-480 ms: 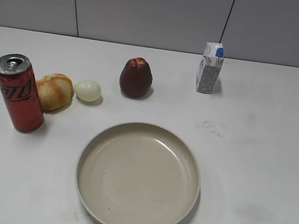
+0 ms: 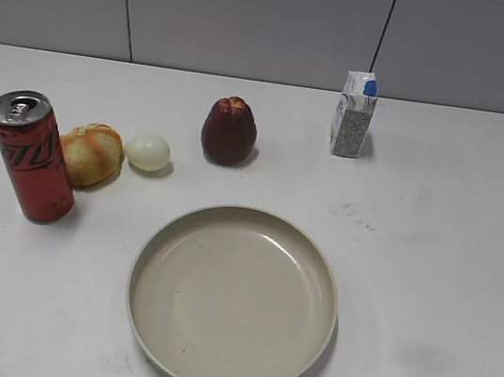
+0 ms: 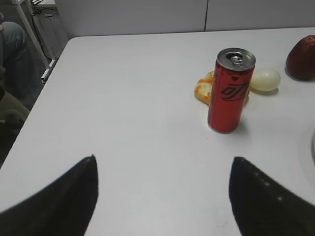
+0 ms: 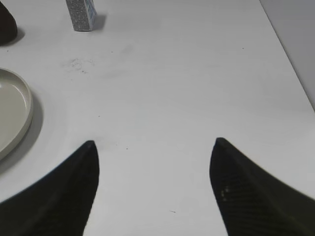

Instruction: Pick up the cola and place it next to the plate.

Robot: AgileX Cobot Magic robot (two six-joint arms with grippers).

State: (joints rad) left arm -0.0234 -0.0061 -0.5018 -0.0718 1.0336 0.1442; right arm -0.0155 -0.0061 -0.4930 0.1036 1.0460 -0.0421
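The cola is a tall slim red can with black lettering and a silver top. It stands upright at the left of the white table, and also shows in the left wrist view. The plate, a large round beige dish, lies at the front middle; its rim shows in the right wrist view. My left gripper is open and empty, well short of the cola and to its left. My right gripper is open and empty over bare table right of the plate. Neither gripper shows in the exterior view.
A bread roll touches the cola's right side, with a pale egg beside it. A dark red fruit stands behind the plate. A small white-blue carton stands at the back right. The table's left edge is near.
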